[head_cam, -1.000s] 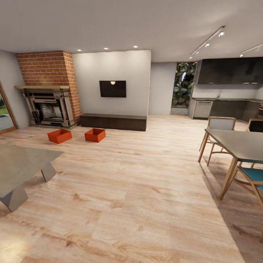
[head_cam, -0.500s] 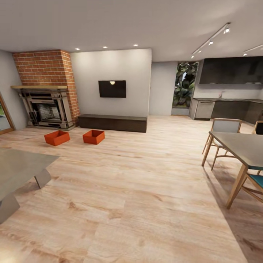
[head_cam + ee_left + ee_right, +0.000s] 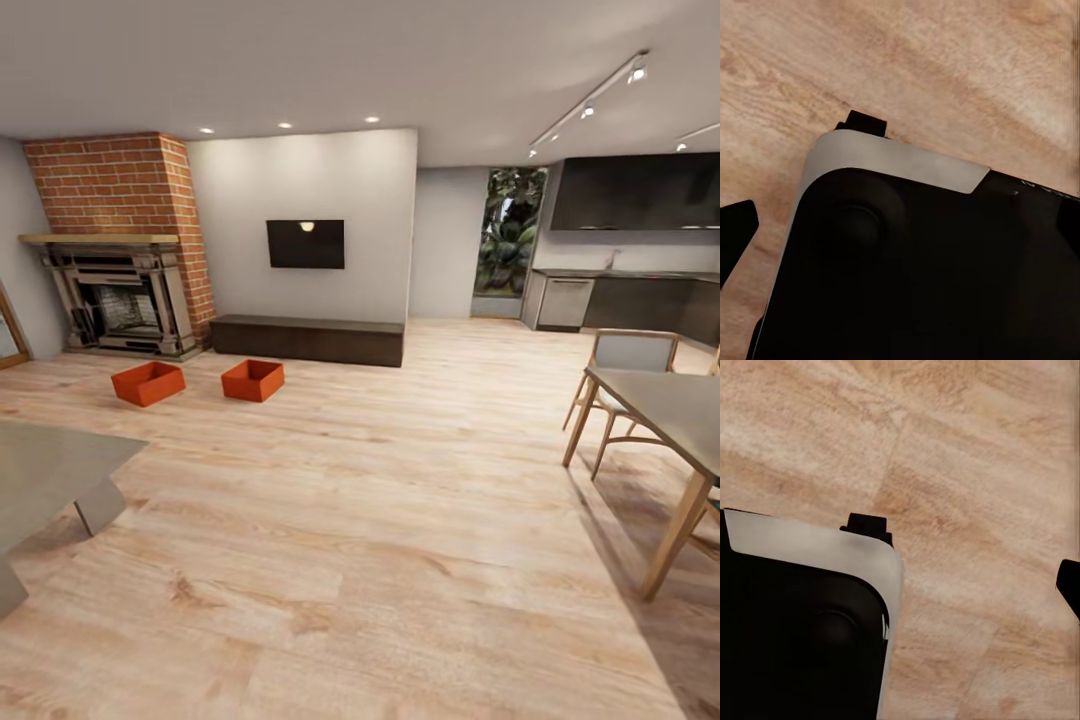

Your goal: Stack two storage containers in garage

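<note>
On wood-plank flooring (image 3: 400, 520) before brick fireplace (image 3: 120, 290): two orange-red storage containers (image 3: 148, 383) (image 3: 252, 380), side by side, apart. Both grippers open and empty.

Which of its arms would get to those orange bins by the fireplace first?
Probably the left: both storage containers sit on the wood floor far ahead and toward the robot's left. Neither is within reach, so it must drive closer.

Orange-red storage containers (image 3: 148, 383) (image 3: 252, 380), red-brick fireplace (image 3: 115, 245)

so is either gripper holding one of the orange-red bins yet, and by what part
No. Both orange-red open-top bins sit on the light wood-plank floor near the red-brick fireplace, unheld.
</note>
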{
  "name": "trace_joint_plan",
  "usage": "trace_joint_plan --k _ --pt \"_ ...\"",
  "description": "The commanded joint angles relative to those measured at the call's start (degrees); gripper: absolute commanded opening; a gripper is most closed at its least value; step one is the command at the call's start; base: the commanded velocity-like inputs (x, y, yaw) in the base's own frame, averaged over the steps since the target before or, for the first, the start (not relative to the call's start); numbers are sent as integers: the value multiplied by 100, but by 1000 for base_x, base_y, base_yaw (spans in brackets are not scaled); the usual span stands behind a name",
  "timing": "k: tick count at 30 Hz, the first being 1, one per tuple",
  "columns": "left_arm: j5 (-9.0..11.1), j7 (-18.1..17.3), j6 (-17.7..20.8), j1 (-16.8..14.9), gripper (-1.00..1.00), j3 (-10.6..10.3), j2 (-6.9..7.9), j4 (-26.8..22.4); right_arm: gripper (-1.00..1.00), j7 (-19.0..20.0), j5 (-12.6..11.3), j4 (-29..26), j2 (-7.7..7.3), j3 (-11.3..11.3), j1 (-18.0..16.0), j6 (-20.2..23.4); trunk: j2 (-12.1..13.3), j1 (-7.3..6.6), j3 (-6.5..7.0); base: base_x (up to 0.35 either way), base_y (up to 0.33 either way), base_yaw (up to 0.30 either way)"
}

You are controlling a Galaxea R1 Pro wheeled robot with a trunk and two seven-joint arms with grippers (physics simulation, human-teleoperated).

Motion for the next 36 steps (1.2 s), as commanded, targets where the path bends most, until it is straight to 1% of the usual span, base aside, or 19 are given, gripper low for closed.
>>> trace_joint_plan --k 1,15,23,36 --pt "24 -3 39 0 100 24 -3 -13 100 -3 27 17 0 33 -8 -31 -3 3 -6 325 0 0" --pt "35 -3 49 0 100 24 7 -12 100 3 50 17 2 45 -8 49 -3 3 -6 325 0 0" --pt "17 -3 48 0 100 24 9 -14 100 5 62 17 2 50 -8 45 -3 3 -6 325 0 0" --pt "40 -3 57 0 100 24 4 -3 100 1 77 17 -4 57 -8 45 -3 3 -6 325 0 0"
